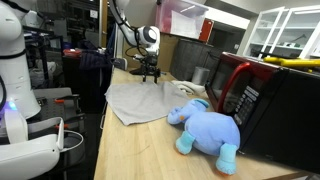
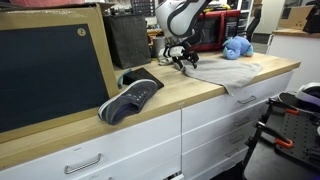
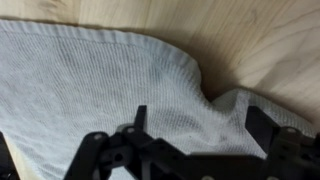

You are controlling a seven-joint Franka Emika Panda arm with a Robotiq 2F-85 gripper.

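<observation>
the gripper [image 1: 151, 72] hangs at the upper middle of the frame in an exterior view, directly over the far end of the grey cloth [image 1: 135, 100]. its fingers stand wide apart and clamp nothing. in the wrist view, the gripper [image 3: 198, 125] sits at the lower middle of the frame, with the cloth [image 3: 90, 90] filling the left and centre and a folded hem curving just above the fingers. bare wooden counter [image 3: 250, 40] shows at the upper right.

the cloth lies rumpled on the counter [image 1: 140, 150]. in an exterior view, its near part [image 2: 235, 72] drapes over the front edge of the counter [image 2: 170, 100]. a blue plush toy [image 1: 205, 128] lies just beside the cloth at the lower right, against a microwave [image 1: 265, 100]. a shoe [image 2: 130, 98] rests well apart, left of centre.

probable faults:
- a descent too deep would drive the fingertips into the wood.
- a closure on a thin fold would likely let the fabric slip out.
- a pull toward the draped side could let the whole cloth slide off the edge.
- a sideways drag could catch the toy.
</observation>
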